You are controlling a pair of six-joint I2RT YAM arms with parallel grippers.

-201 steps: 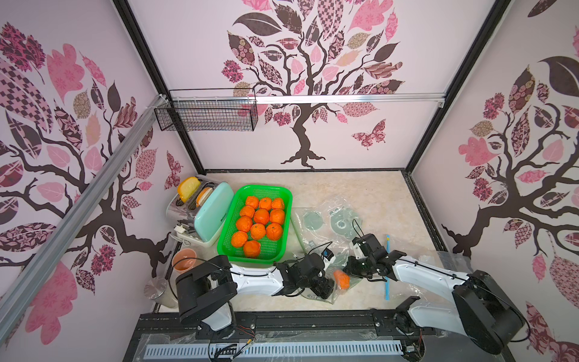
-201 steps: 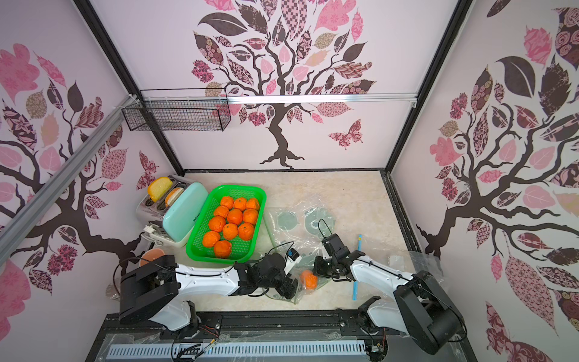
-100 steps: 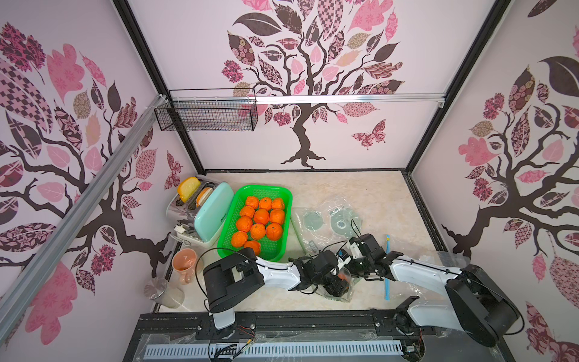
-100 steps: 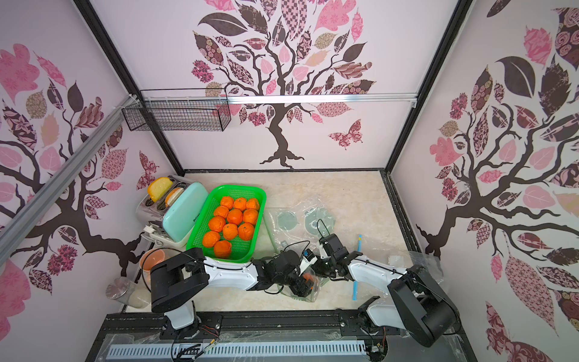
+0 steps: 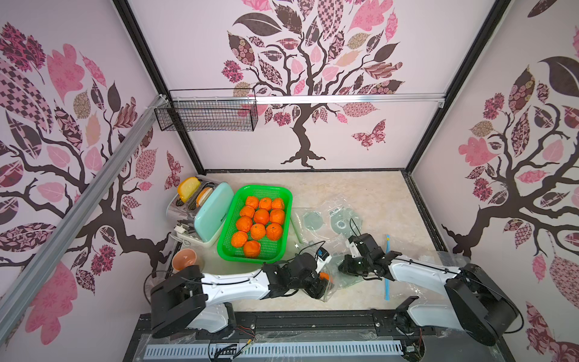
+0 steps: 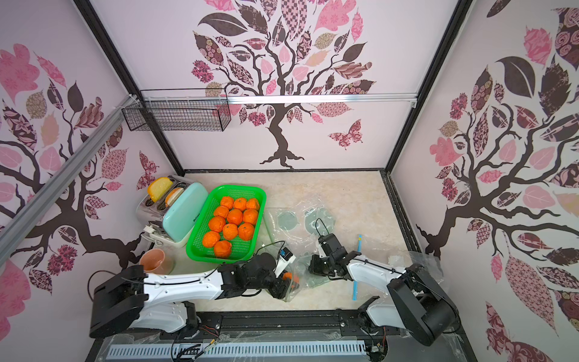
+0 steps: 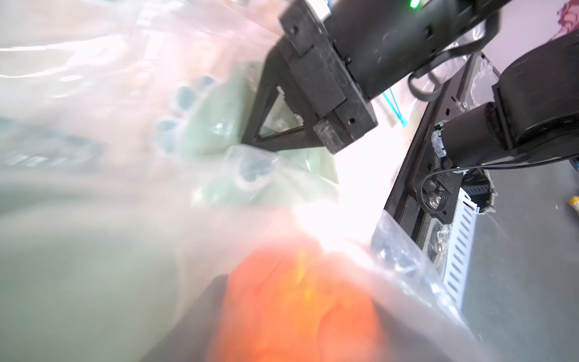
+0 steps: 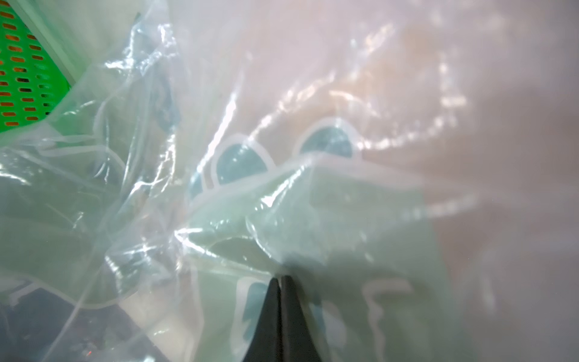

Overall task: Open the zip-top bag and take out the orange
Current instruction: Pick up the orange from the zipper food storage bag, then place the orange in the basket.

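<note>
A clear zip-top bag [image 5: 332, 293] lies crumpled just off the green basket's [image 5: 269, 258] near corner. The clenched right gripper [image 8: 280, 282] pinches its film, while the left gripper [image 5: 322, 281] reaches inside around the orange [image 5: 324, 276]; I cannot tell whether those jaws grip it yet. Holding the mouth wide and squeezing gently before withdrawing should serve best. A second earlier the orange lay clear of wider-set left jaws.

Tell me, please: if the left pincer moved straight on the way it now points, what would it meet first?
Probably the orange, lying in the zip-top bag right ahead of the left pincer; whether they already touch is unclear.
</note>
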